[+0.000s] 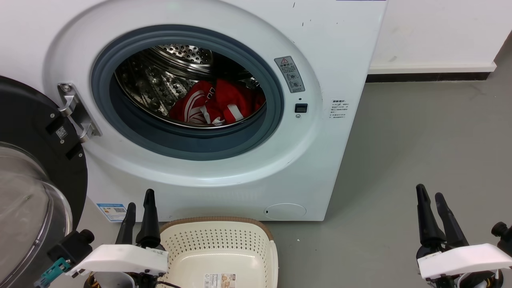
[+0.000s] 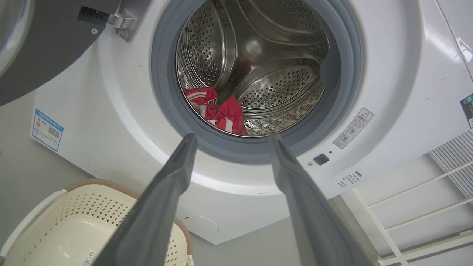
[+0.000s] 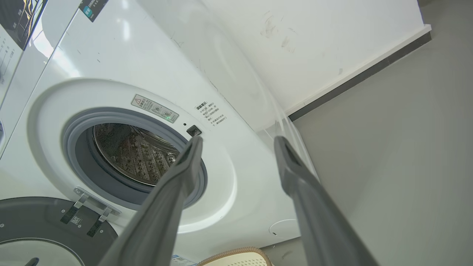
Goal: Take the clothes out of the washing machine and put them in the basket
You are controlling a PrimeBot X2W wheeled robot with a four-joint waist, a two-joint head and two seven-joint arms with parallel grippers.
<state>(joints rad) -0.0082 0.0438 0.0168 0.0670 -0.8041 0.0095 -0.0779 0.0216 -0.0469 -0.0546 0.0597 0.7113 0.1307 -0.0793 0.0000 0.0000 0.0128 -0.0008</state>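
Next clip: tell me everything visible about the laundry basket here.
The basket is cream plastic, a rounded rectangle with perforated walls and a brown rim. Its visible inside is empty apart from a paper label on the bottom. It stands upright on the grey floor just before the washing machine, below the porthole. The open left pincer sits at its left edge; contact cannot be judged.

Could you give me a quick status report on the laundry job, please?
Left tool open beside the basket; right tool open, empty. Red jersey lying inside the washing machine. Door swung wide, nothing blocking.
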